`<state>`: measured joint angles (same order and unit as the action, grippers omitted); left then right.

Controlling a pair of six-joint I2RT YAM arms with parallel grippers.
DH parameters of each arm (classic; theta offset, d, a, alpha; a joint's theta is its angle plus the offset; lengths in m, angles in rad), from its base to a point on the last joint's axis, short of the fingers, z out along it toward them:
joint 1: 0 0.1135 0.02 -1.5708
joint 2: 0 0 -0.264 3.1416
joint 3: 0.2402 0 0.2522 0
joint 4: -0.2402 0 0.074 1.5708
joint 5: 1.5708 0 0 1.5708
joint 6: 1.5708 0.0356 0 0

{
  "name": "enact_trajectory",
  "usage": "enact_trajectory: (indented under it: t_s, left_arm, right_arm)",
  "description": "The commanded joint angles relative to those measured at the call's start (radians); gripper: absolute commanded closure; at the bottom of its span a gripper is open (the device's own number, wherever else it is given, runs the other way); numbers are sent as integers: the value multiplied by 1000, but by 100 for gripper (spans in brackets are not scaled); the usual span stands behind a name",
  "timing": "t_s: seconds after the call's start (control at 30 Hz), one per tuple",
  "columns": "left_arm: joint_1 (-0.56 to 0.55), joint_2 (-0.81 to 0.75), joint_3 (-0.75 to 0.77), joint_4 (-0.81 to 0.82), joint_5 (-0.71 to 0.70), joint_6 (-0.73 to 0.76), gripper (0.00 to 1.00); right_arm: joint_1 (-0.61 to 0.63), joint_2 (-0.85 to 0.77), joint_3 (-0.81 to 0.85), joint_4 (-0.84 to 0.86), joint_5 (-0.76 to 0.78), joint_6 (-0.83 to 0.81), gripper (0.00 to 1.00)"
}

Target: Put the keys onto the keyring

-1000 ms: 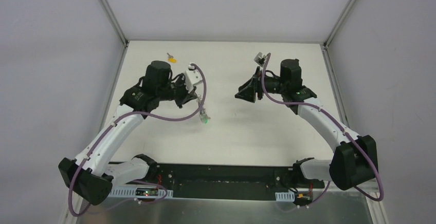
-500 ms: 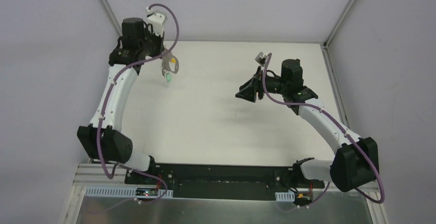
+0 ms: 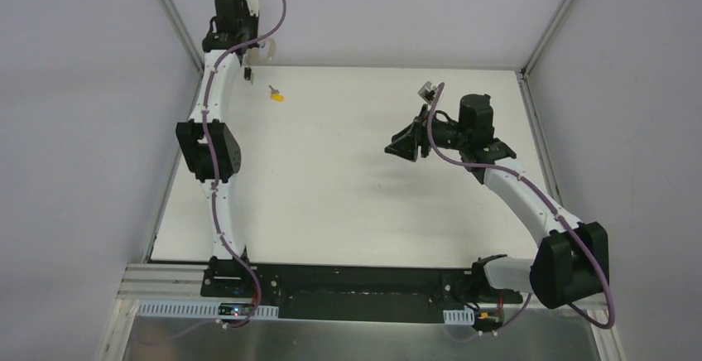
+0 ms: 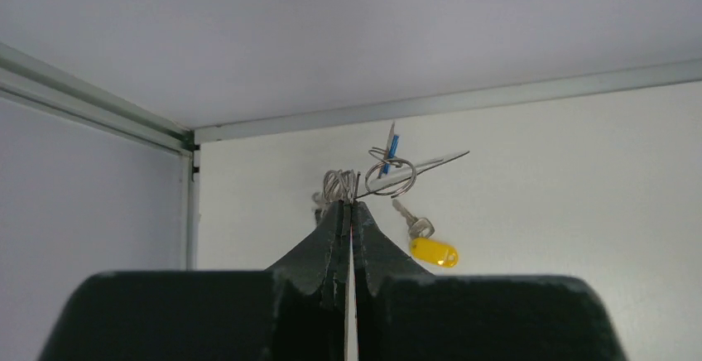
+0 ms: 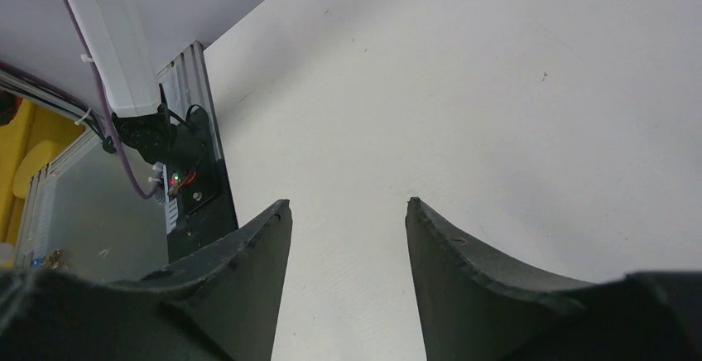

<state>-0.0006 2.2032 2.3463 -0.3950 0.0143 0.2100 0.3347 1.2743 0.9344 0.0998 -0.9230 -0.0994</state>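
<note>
"So, how far along are you?"

"Partway, I'd say. My left gripper is clamped tight on the keyring — thin, springy-looking silver wire loops — up at the upper left of the top view, by the back corner. A blue-headed key sits on it. The yellow-headed key lies loose on the matte white table, just below the ring in my left wrist view."

"And the right?"

"My right gripper hovers right of centre, fingers apart, holding nothing — that glossy oval yellow head and its small metal blade have yet to go on. I can't make out any other keys."
</note>
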Motion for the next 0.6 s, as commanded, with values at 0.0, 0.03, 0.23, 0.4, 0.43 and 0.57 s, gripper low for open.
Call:
enact_trajectory:
  t_s: [0.0,0.03,0.23,0.4,0.43,0.57]
  left_arm:
    - [-6,73,42,24,-30,41,100]
    - [-5,88,41,12,-5,33,100]
    - [-6,54,-130,42,126,-41,100]
    - [-26,-29,-314,44,213,-70,100]
    - [-32,-47,-352,45,223,-75,100]
    - [-48,-121,-496,41,249,-111,100]
  right_arm:
    - [-32,3,-18,29,-18,-11,44]
    - [-38,7,-19,32,-20,-10,44]
    - [-51,36,-22,37,-30,-7,44]
    - [-54,35,-23,38,-38,-6,44]
    - [-54,33,-25,39,-39,-6,44]
    - [-57,15,-29,42,-43,-2,44]
